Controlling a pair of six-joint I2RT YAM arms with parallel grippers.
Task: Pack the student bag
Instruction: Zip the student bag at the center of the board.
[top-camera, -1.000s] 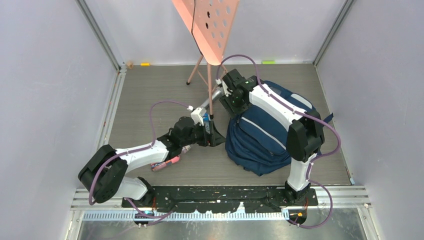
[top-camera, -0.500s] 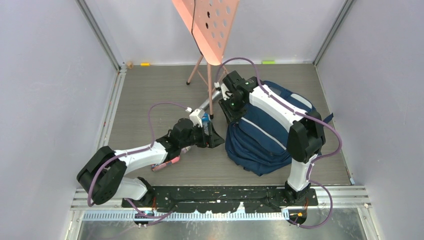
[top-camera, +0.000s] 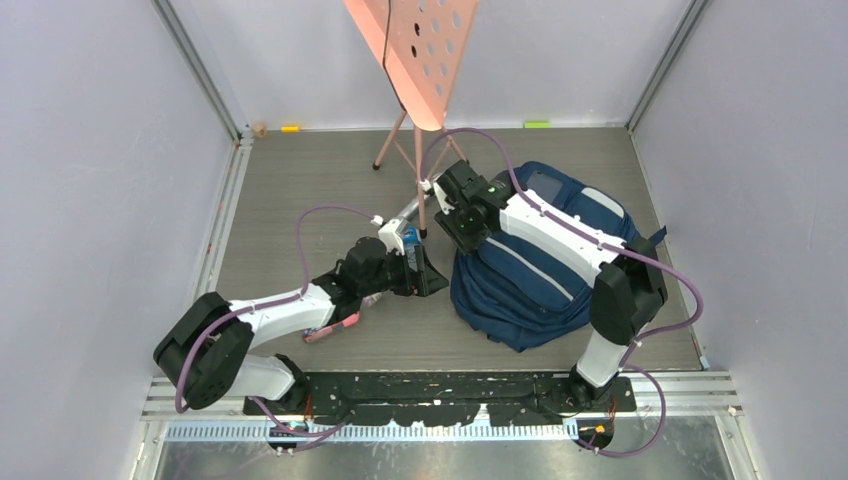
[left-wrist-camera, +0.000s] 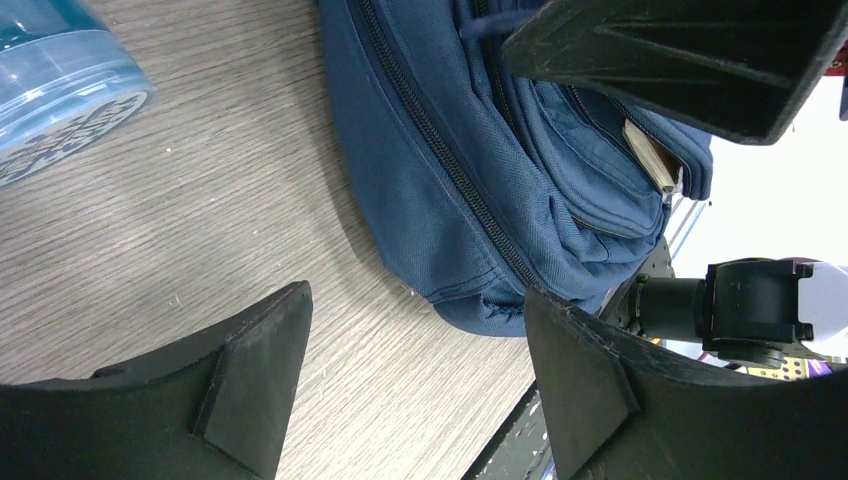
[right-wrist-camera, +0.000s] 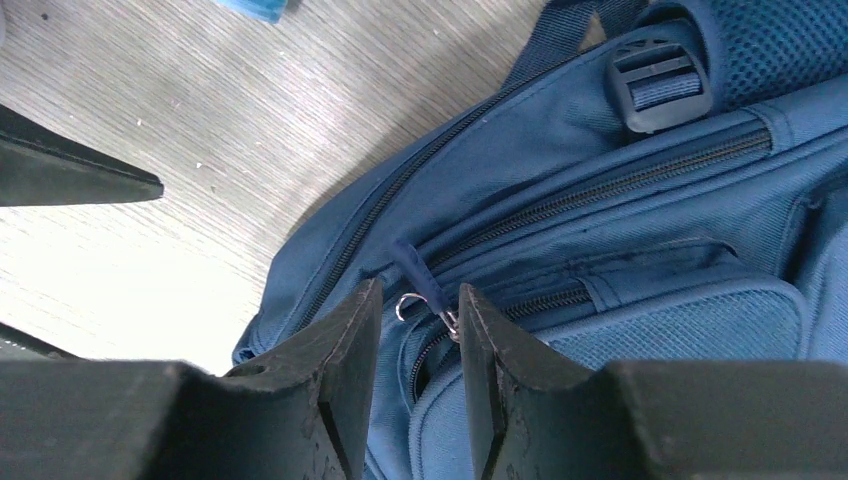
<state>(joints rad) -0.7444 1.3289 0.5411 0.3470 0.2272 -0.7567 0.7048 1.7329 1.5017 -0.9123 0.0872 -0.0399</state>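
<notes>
The navy blue student bag (top-camera: 540, 270) lies on the wooden floor at the right. My right gripper (top-camera: 458, 228) is at its upper left edge. In the right wrist view its jaws (right-wrist-camera: 420, 290) stand narrowly apart on either side of a zipper pull with a blue tab and a metal ring (right-wrist-camera: 418, 275) on the bag (right-wrist-camera: 620, 200); they are not clamped on it. My left gripper (top-camera: 425, 275) is wide open and empty just left of the bag, low over the floor (left-wrist-camera: 415, 300), with the bag's zippered side (left-wrist-camera: 450, 150) ahead of it.
A blue transparent bottle (left-wrist-camera: 60, 90) lies on the floor by the left gripper, also in the top view (top-camera: 408, 238). A pink music stand (top-camera: 415, 50) stands behind both grippers, its legs close to them. A pink item (top-camera: 335, 327) lies under the left arm.
My right wrist has moved slightly back along the bag's upper edge, and its elbow has swung right. The left arm has barely moved.
</notes>
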